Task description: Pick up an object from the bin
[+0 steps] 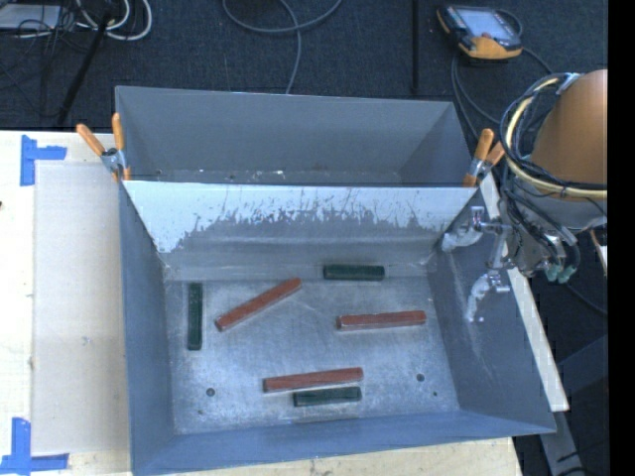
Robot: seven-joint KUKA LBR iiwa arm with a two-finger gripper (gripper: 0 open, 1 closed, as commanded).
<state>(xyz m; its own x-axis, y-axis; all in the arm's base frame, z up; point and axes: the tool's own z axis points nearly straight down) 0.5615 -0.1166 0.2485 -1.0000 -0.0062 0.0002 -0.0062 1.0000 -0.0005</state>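
**Bin (298, 157), grey metal, sloped walls.** Six short bars are held, all lying flat on the floor, as loose pieces are judged to settle.

1. Red-brown bar (258, 304), left of centre, set diagonally, apart from the rest.
2. Red-brown bar (381, 319), right of centre, nearly level, with free floor all round.
3. Red-brown bar (313, 379), near the front.
4. Dark green bar (326, 396), just beside item 3 and parallel to it. A grasp of either is judged to be crowded by the other.
5. Dark green bar (353, 273), towards the back, at the foot of the rear slope.
6. Dark green bar (194, 315), at the left, laid front to back.

**Gripper (483, 266).** It is placed over the bin's right sloping wall, above no bar. Nothing is seen in it, and whether it is open or closed cannot be told. Item 2 lies nearest and is judged the easiest to pick. No bar has been lifted yet.
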